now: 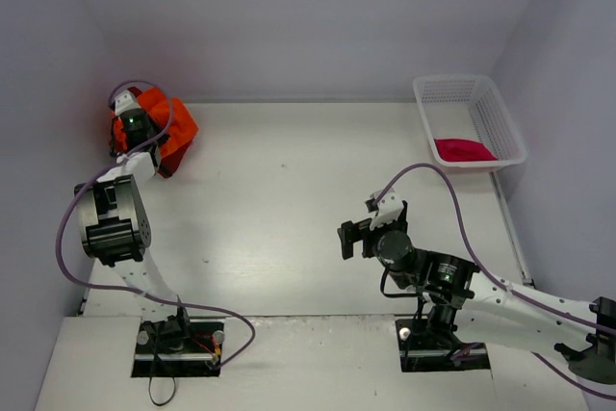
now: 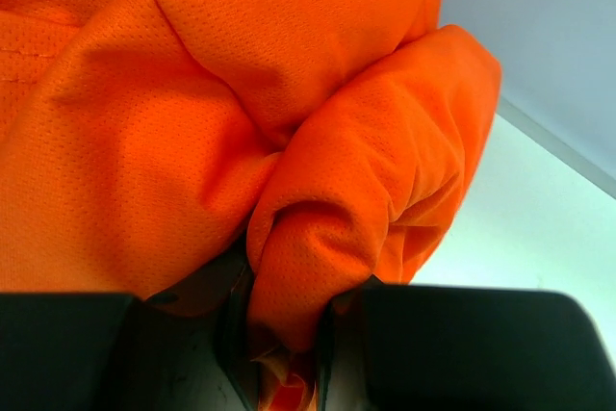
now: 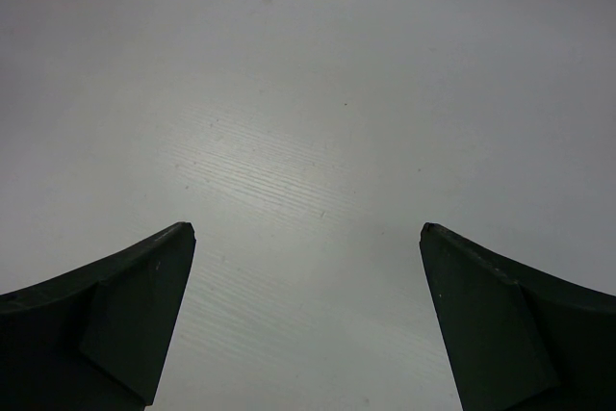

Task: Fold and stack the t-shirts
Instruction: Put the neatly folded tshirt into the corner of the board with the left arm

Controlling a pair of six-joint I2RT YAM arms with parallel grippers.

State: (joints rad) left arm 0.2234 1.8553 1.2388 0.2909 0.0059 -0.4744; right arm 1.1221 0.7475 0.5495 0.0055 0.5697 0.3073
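The bright orange t-shirt (image 1: 166, 120) is bunched in the far left corner of the table. A darker red edge (image 1: 169, 166) shows at its near side. My left gripper (image 1: 128, 128) sits on the bundle. In the left wrist view it (image 2: 286, 326) is shut on a thick fold of the orange t-shirt (image 2: 318, 190), which bulges out between the black fingers. A crimson-pink t-shirt (image 1: 464, 149) lies in the white mesh basket (image 1: 500, 113). My right gripper (image 1: 354, 236) hovers over the middle of the table, open with nothing between its fingers (image 3: 144, 295).
The basket stands at the back right corner against the wall. Grey walls close in the table on the left, back and right. The right arm's cable (image 1: 452, 199) loops above the table near the basket.
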